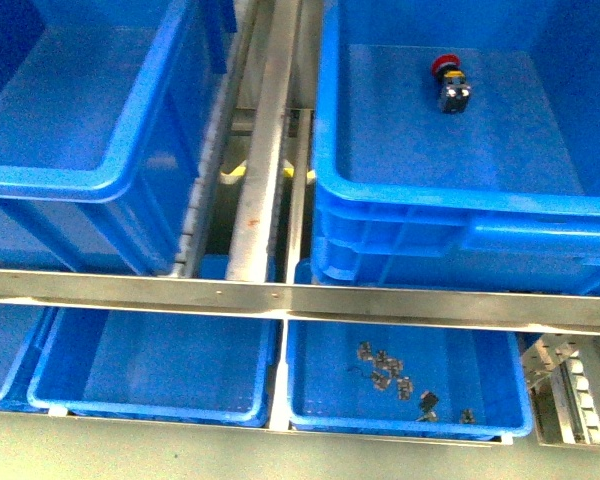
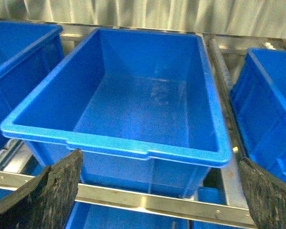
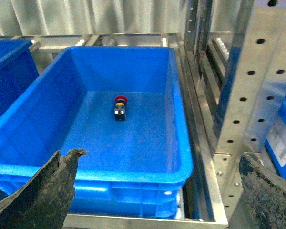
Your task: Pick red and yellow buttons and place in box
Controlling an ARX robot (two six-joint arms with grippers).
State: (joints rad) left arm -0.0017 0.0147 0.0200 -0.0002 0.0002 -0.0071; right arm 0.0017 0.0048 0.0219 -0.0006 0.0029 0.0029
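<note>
- Front view puts the box [image 1: 50,180] on the upper shelf with nothing in it. The red button [image 1: 448,72] lies on the floor of the neighbouring crate [image 1: 460,202], to the right of the box and well apart from it.
- No yellow button shows plainly. A yellowish fleck sits on the red one's dark body, but it is too small to tell whether it is a second cap or a marking.
- Left tool [image 2: 160,157] hangs before the box's stepped front lip, released and empty.
- Right tool [image 3: 160,156] faces the neighbouring crate, fingers spread wide and gripping nothing, well short of the red button.
- Judged step: approach to the first pick, with nothing yet delivered.
- Next move probably calls for the right tool to clear the crate's front wall, drop to the floor, close across the block body, then lift above both rims toward the box.
</note>
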